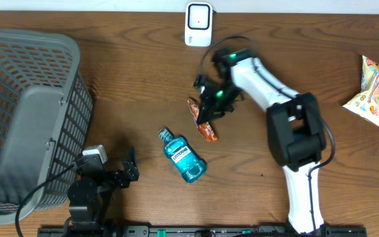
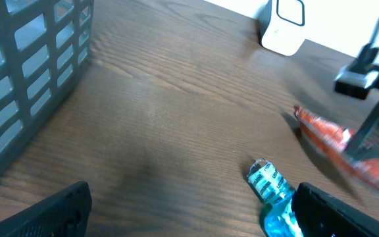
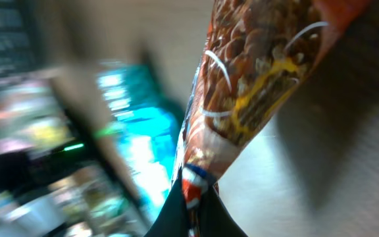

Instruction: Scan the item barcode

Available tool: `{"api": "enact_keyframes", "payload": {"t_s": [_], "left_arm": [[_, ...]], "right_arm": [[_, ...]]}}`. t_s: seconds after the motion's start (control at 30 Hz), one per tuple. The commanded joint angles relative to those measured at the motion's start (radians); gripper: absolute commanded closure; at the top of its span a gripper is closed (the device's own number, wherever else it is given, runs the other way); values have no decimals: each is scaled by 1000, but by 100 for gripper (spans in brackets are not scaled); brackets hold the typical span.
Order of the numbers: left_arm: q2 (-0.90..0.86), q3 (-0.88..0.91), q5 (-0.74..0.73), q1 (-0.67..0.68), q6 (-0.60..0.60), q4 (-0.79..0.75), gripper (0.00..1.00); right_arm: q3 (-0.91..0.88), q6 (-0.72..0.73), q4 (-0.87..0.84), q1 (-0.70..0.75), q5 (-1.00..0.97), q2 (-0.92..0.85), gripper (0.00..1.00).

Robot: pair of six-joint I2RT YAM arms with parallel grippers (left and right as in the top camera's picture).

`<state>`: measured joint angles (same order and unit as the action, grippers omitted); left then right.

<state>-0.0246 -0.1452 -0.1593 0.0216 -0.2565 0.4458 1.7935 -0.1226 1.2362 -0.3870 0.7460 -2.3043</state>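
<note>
An orange-red snack packet (image 1: 206,130) is held near its middle by my right gripper (image 1: 211,105), which is shut on it near the table's middle. In the right wrist view the packet (image 3: 255,85) fills the frame, its middle pinched between the black fingers (image 3: 176,214) of the right gripper (image 3: 193,204); the picture is blurred. From the left wrist I see the packet (image 2: 347,148) with a shadow on the wood under it. The white scanner (image 1: 198,24) stands at the back edge, also seen from the left wrist (image 2: 283,26). My left gripper (image 1: 127,168) (image 2: 189,210) is open and holds nothing.
A blue mouthwash bottle (image 1: 184,157) (image 2: 272,187) lies just front-left of the packet. A grey plastic basket (image 1: 25,118) (image 2: 25,72) fills the left side. Colourful snack packets (image 1: 374,89) lie at the far right edge.
</note>
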Motion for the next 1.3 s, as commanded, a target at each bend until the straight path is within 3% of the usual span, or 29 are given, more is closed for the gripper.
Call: {"api": "enact_keyframes", "payload": {"t_s": [0.0,0.13,0.43,0.6,0.7,0.73,0.8,0.9,1.07,1.17,1.2,1.27], "left_arm": [[-1,14,-12,2,13,16,2],[-1,14,-12,2,13,16,2],[-1,14,-13,2,13,16,2],[-1,14,-12,2,13,16,2],[-1,14,-12,2,13,16,2],[-1,14,-12,2,13,16,2],[-1,14,-12,2,13,16,2],[-1,14,-12,2,13,16,2],[-1,14,-12,2,13,16,2],[-1,14,-12,2,13,16,2],[-1,14,-12,2,13,16,2],[-1,14,-12,2,13,16,2]], "right_arm": [[-4,-235,64,92,436,-18,99],[-4,-325,146,120,583,-18,99],[-4,-319,367,117,816,-18,99],[-4,-251,441,121,816,-18,99],[-4,-391,372,130,796,-18,99],[-4,-436,354,130,776,-18,95],[-4,-466,317,124,682,-18,57],[-4,-459,237,91,481,-17,45],[-3,-345,183,27,251,-12,41],[-2,-317,146,-18,150,0,16],[-2,-286,130,-34,92,3,15],[-2,-112,76,-105,-204,20,16]]}}
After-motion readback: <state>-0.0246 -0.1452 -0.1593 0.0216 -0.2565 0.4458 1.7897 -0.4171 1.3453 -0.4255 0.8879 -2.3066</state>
